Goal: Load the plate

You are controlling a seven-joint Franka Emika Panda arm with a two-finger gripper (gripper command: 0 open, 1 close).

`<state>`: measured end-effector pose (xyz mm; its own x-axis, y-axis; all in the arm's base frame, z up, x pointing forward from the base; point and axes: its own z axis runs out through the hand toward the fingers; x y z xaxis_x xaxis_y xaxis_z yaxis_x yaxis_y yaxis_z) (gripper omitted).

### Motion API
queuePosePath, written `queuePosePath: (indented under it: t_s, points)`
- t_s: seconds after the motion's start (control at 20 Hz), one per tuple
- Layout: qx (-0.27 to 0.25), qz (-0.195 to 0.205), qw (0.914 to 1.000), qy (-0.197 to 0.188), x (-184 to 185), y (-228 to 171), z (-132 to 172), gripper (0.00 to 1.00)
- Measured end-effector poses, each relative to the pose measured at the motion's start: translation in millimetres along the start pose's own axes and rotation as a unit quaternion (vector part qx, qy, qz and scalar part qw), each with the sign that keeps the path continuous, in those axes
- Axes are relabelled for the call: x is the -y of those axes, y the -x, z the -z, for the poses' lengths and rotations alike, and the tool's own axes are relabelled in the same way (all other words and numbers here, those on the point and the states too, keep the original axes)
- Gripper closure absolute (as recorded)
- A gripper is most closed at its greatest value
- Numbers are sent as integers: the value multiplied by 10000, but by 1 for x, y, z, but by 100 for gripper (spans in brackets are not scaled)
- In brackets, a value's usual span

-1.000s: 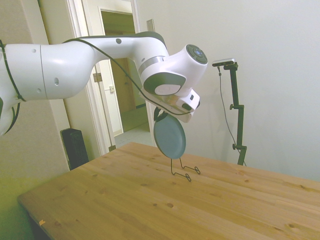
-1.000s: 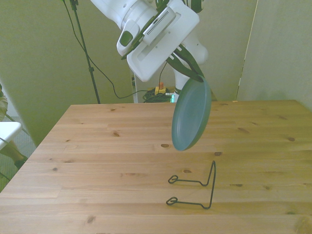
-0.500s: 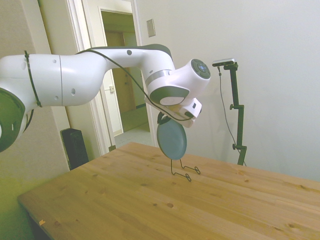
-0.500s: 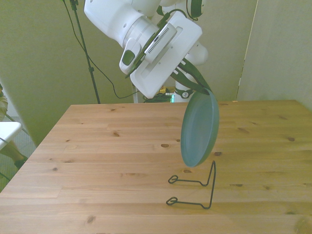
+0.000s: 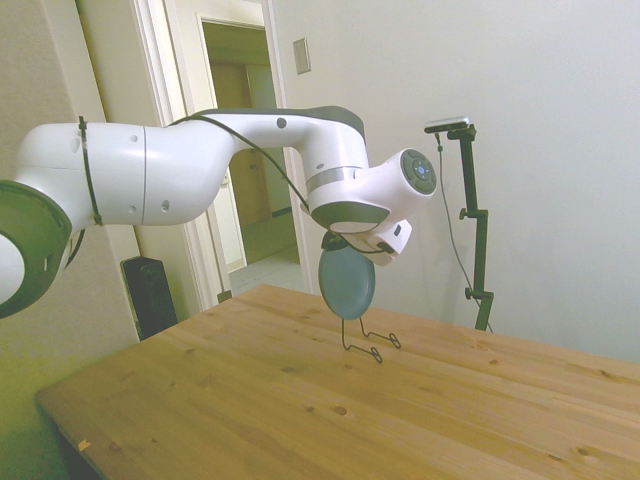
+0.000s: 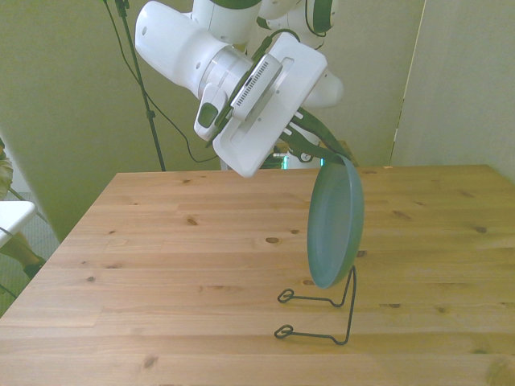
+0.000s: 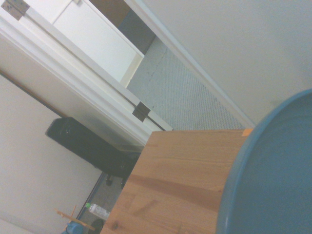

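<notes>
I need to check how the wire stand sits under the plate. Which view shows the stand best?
The front view: the whole wire stand shows, both loops and upright, with the plate held just above it by the gripper. The side view shows it small. The wrist view misses it.

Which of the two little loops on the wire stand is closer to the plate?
The farther loop on the wire stand, nearer the robot, sits closer under the plate than the loop nearer the table edge.

Open tabletop [image 6: 161,241] all round, only the wire stand [image 6: 326,310] (plate [image 6: 336,221] hanging just above it) in the way.
</notes>
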<state>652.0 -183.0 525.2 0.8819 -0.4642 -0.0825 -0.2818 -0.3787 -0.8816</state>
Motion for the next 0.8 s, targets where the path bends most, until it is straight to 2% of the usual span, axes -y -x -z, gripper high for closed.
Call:
queuePosePath:
  t_s: [0.3, 0.8]
  points:
    - [-50, -36, 9998, -208, -15, -10, -6, 100]
    - [-98, -87, 9996, -253, -38, -23, -20, 100]
